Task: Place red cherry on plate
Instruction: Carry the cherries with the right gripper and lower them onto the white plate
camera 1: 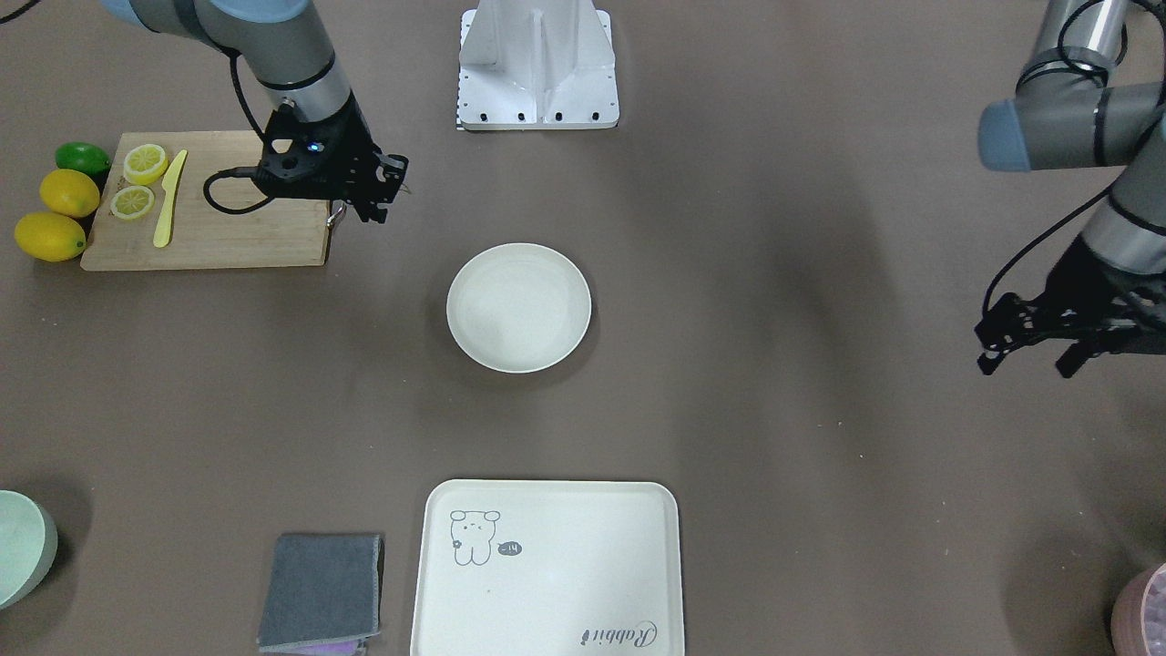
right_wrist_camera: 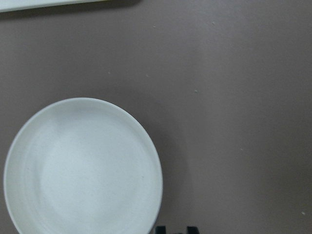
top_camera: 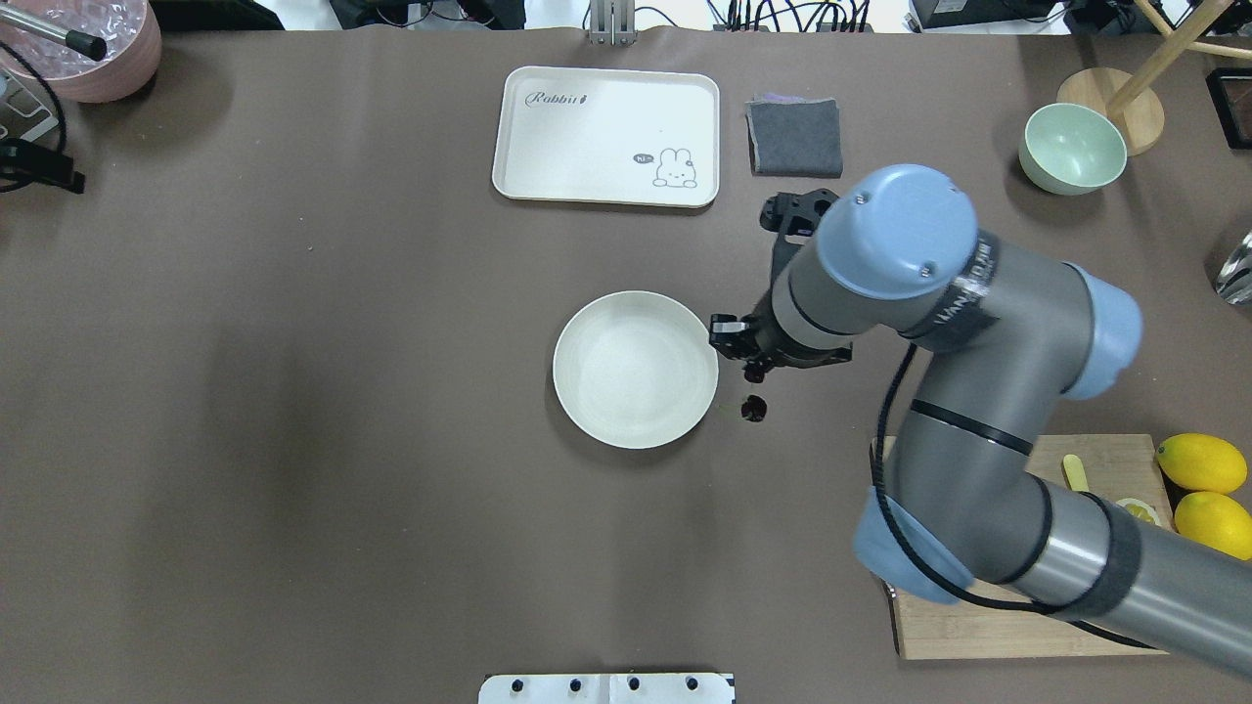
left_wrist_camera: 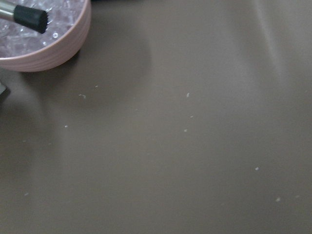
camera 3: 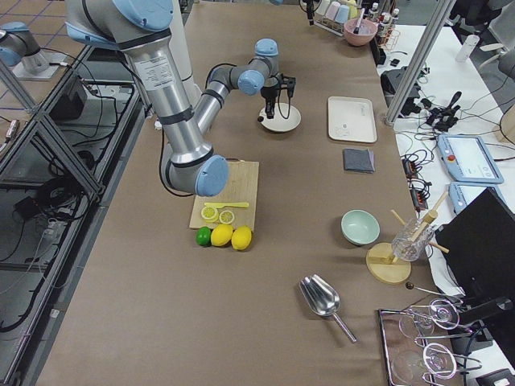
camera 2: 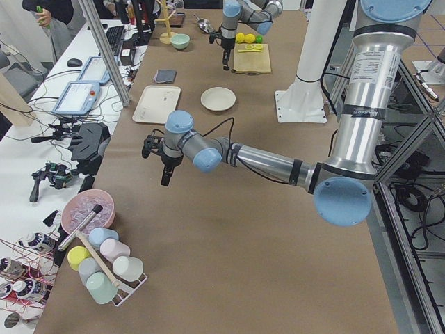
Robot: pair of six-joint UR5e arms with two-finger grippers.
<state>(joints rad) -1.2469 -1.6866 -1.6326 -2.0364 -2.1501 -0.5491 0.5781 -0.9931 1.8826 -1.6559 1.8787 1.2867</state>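
The red cherry (top_camera: 753, 408) is a tiny dark ball with a pale green stem. It hangs just under my right gripper (top_camera: 751, 374), which is shut on it above the table. In the overhead view it shows just off the right rim of the plate (top_camera: 636, 370). The round cream plate (camera 1: 518, 307) is empty. In the right wrist view the fingertips (right_wrist_camera: 163, 229) stand close together at the plate's (right_wrist_camera: 83, 170) rim, and the cherry is hidden. My left gripper (camera 1: 1025, 355) hovers open, far to the side and holding nothing.
A wooden board (camera 1: 237, 228) carries lemon slices and a yellow knife, with whole lemons (camera 1: 55, 219) and a lime beside it. The bear tray (camera 1: 547, 569), grey cloth (camera 1: 321, 588), green bowl (top_camera: 1071, 149) and pink bowl (top_camera: 88, 44) line the far side.
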